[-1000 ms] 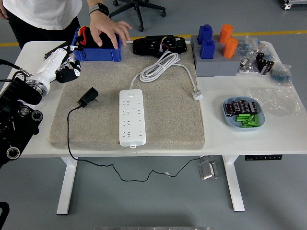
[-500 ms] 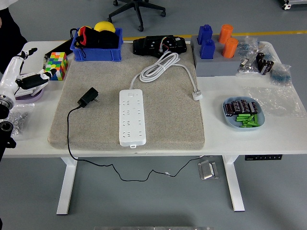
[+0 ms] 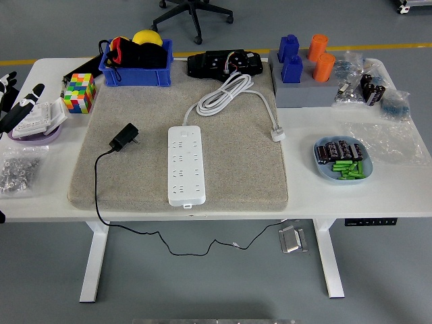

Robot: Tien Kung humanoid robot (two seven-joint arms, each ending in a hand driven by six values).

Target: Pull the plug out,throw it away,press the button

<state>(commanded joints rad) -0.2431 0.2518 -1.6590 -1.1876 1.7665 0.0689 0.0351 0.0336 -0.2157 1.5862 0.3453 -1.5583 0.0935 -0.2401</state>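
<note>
I am seeing only my left hand (image 3: 15, 101) at the frame's left edge, fingers spread, gripping nothing. The plug (image 3: 125, 137) is lying loose, well right of it; the power strip (image 3: 185, 165) farther right. A blind reach risks snagging the cord (image 3: 98, 177).

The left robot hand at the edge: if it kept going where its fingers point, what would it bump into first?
Probably the rubik's cube. The left robot hand points up and right over the purple dish, though height is unclear.
</note>
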